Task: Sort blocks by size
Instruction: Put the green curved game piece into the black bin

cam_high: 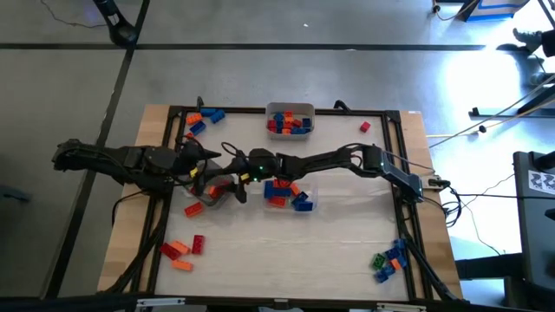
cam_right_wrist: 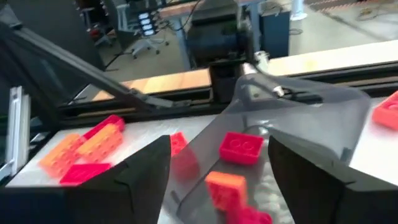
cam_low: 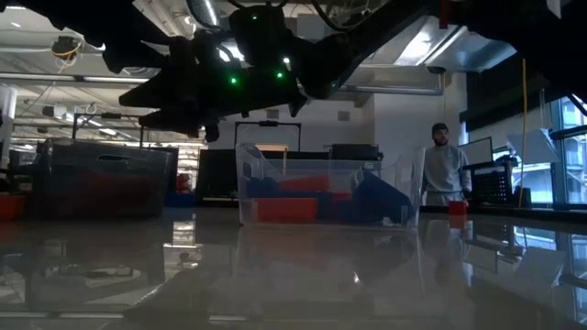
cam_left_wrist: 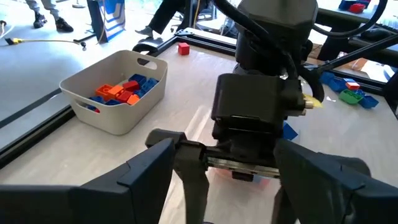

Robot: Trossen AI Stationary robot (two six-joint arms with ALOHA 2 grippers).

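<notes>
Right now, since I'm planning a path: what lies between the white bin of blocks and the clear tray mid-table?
The right arm crosses that gap between white bin and clear tray; the high view shows it.

The floor [cam_high: 260, 78] around the wooden table [cam_high: 156, 117] is smooth and grey, with bright light shining on it at one side. Behind the table is a big room with a white wall [cam_low: 348, 124] and long ceiling lights [cam_low: 206, 11]. A person [cam_low: 445, 170] in a grey top stands near tall windows [cam_low: 559, 137]. An office chair [cam_right_wrist: 144, 34] stands farther off.
</notes>
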